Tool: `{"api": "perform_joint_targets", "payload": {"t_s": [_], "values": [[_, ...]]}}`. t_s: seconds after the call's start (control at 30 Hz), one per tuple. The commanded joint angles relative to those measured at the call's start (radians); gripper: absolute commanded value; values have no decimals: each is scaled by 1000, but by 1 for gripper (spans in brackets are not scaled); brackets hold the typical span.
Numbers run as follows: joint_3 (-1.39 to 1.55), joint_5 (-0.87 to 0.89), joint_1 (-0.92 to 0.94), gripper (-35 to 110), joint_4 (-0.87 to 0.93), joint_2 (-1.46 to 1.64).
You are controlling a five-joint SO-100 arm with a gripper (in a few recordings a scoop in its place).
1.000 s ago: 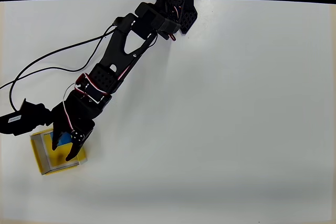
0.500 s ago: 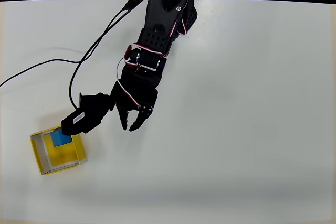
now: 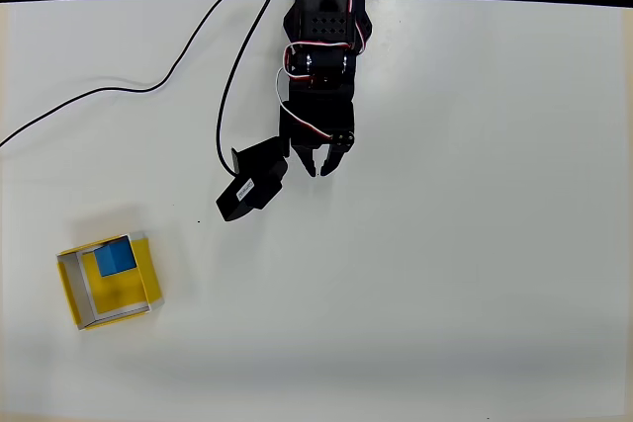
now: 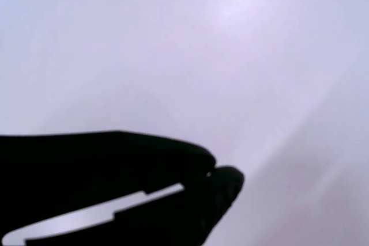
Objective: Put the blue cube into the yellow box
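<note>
Your gripper (image 3: 323, 167) hangs empty with its tips nearly touching, well apart from the yellow box (image 3: 71, 294) on the desk (image 3: 475, 244). With the blue cube (image 3: 115, 258) already inside, your task looks done.

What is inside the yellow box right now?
The blue cube sits inside the yellow box, in its upper corner in the overhead view. The floor beneath the cube is covered.

White table (image 3: 445, 244) — yellow box (image 3: 69, 294), cable (image 3: 99, 96).
</note>
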Motion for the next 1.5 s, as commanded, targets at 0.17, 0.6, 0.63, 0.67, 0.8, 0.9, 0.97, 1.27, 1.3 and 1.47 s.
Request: {"api": "perform_joint_targets", "payload": {"t_s": [0.17, 0.6, 0.63, 0.67, 0.8, 0.9, 0.97, 1.27, 1.3, 1.47], "values": [[213, -61, 6, 0, 144, 344], [301, -54, 40, 0, 420, 453], [301, -48, 40, 0, 420, 453], [301, -28, 40, 0, 420, 453], [301, 5, 38, 1, 420, 453], [301, 5, 28, 1, 420, 451], [301, 5, 28, 1, 419, 449], [301, 5, 28, 1, 419, 449], [301, 5, 28, 1, 419, 449], [301, 5, 28, 1, 419, 449]]}}
